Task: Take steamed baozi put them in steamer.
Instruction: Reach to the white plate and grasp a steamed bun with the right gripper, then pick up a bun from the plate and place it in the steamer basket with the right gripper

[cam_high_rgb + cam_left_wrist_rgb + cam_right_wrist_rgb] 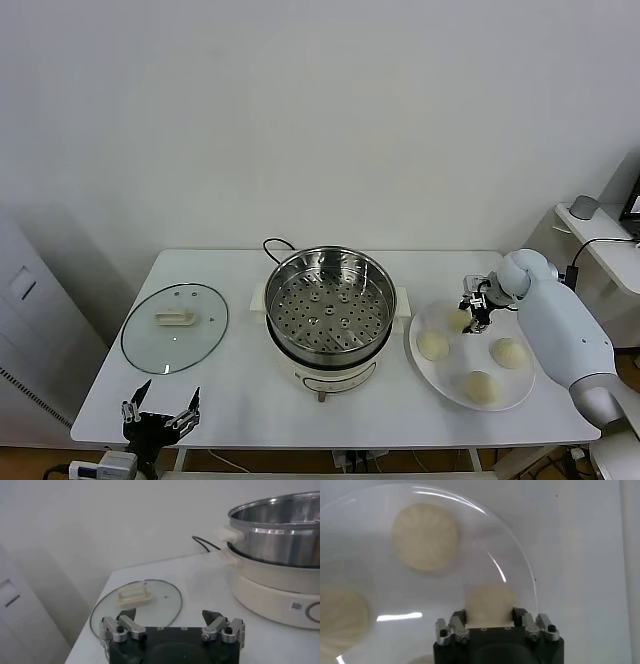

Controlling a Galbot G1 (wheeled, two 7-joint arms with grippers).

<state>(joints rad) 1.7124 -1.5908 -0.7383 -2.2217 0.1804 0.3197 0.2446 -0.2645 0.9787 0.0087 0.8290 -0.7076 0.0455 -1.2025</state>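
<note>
The steamer (330, 262), a shiny steel basket with a perforated bottom on a white pot base, stands mid-table with nothing in it; its wall (280, 535) also shows in the left wrist view. A white plate (455, 385) to its right holds the steamed baozi. My right gripper (472, 312) is down over the plate's back edge, closing on one cream baozi (489, 602) that is between its fingers. Three other baozi (432, 345) (510, 352) (481, 386) lie loose on the plate. My left gripper (160, 415) hangs open at the table's front left corner.
A round glass lid (175, 327) with a beige handle lies flat on the table, left of the steamer. The pot's black cord (275, 245) loops behind it. A second white surface with a grey object (584, 207) stands at the far right.
</note>
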